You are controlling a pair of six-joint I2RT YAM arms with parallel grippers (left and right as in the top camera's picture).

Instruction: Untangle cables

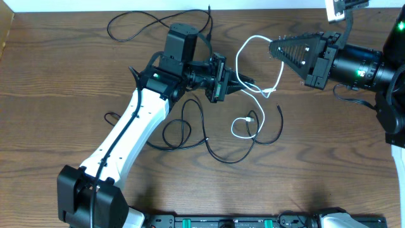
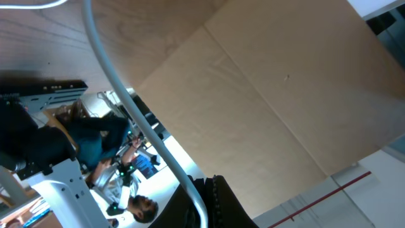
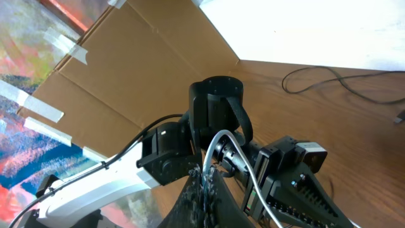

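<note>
Wood, overhead: dark brown table (image 1: 50, 82), matte, grain streaked lengthwise.
White cable (image 1: 279, 69): thin, smooth, round cord. Arched in a tall loop between the two grippers. Second small curl lying flat nearer the table's middle.
Black cables (image 1: 109, 26): thin, limp, in loose open loops. One by the far edge, others beside the left arm (image 1: 126, 136), one passing just beside the white curl.
Left gripper (image 1: 248, 85): black, wedge-shaped, fingers together, pinched on the white cable at the loop's lower end.
Right gripper (image 1: 273, 45): black triangular fingers, closed to a point on the loop's upper end.
Left wrist, white cable (image 2: 136, 117): glossy, blurred by nearness, slanting down into the closed dark fingers (image 2: 221, 202).
Left wrist, cardboard (image 2: 266, 95): flat tan sheet, one straight crease.
Right wrist, white cable (image 3: 221, 134): narrow hoop rising out of the shut, rough-surfaced fingers (image 3: 196, 197).
Right wrist, black cables (image 3: 329, 73): one thin wavy line on the wood.
Right wrist, cardboard (image 3: 139, 69): creased, strips of tape at its edge.
</note>
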